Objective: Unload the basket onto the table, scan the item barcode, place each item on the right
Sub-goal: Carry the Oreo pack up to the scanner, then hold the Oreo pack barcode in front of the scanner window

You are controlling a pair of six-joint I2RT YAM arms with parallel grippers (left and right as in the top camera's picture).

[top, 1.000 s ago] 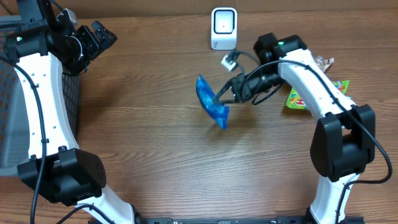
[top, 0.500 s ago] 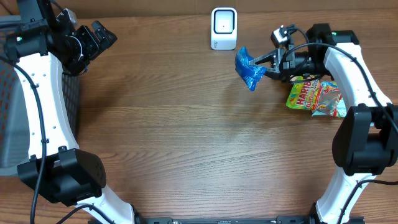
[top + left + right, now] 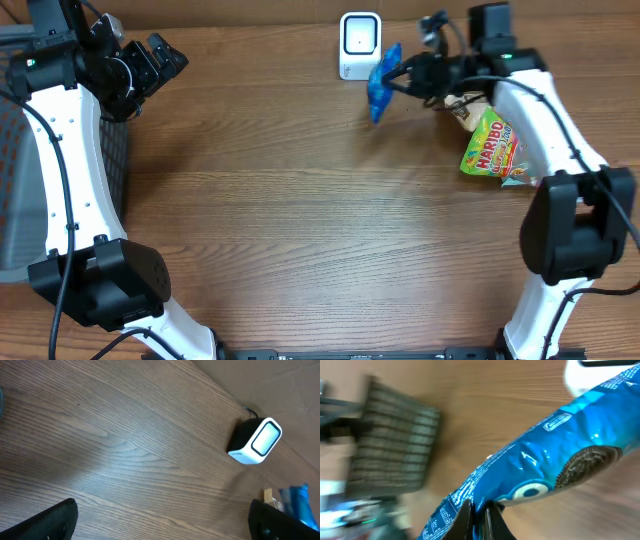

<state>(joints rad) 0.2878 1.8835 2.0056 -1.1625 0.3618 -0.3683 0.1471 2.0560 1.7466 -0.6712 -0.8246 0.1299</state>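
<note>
**Desk:** Where is the item in the overhead view?

**Photographer:** The blue snack packet (image 3: 381, 80) hangs clear of the table (image 3: 300, 220), just at the 3 o'clock side of the white scanner (image 3: 360, 45). The scanner stands at the table's 12 o'clock edge. Whether the two touch cannot be told.

**Desk:** Who holds it, and how?

**Photographer:** The right gripper (image 3: 400, 76) is clenched on one thin edge of the packet. The right wrist view shows the fingertips pinched together on the wrapper's seam. That grip probably serves to leave the printed faces bare for the reader.

**Desk:** Why that spot?

**Photographer:** The scanner's window appears to face up, and the packet sits edge-on beside it rather than before it. The arm seems to be presenting the item, but the barcode side likely has to swing round to the window's front. The barcode itself cannot be made out.

**Desk:** And the other arm?

**Photographer:** The left gripper (image 3: 160, 55) is parked at 10 o'clock, near the wire basket (image 3: 15, 180), with its jaws spread wide and nothing between them. It looks to be kept out of the way.

**Desk:** Anything else on the table?

**Photographer:** A Haribo bag (image 3: 490, 150) lies at 4 o'clock from the packet, apparently awaiting its turn.
</note>
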